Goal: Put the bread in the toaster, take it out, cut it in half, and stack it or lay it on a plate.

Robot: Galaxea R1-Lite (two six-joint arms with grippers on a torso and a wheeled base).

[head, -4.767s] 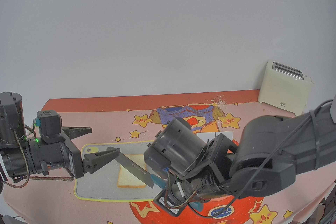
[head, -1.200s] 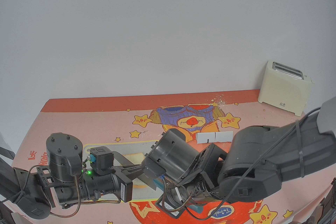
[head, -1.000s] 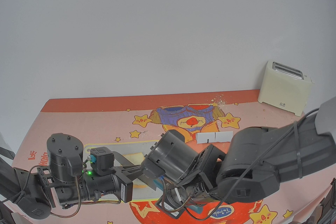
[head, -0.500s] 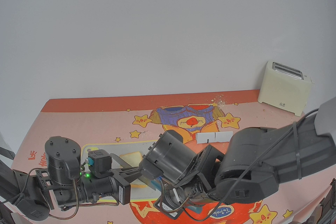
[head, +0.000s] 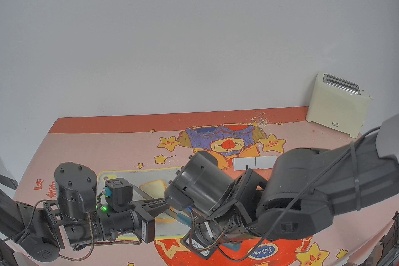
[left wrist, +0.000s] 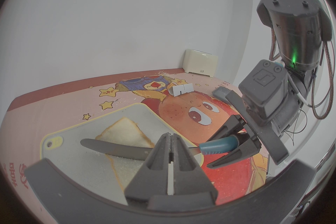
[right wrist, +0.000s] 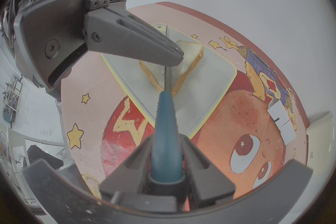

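Presently, we find the right gripper (right wrist: 167, 144) fingers clamped on the knife (left wrist: 115, 150) laid across the bread (left wrist: 120, 132); left gripper (left wrist: 170, 140) fingers pressed together, holding nothing.

The right gripper (right wrist: 166, 146) clasps the blue handle of the knife (right wrist: 166, 112), whose thin blade runs edge-on across the bread (right wrist: 190, 55) lying on the pale cutting board (right wrist: 210, 84). The left gripper (right wrist: 174, 54), fingers pressed together, reaches over the slice across the top of the blade. Its tip seems to rest on the bread, though contact is hard to judge. The toaster (right wrist: 320, 137) stands well apart.
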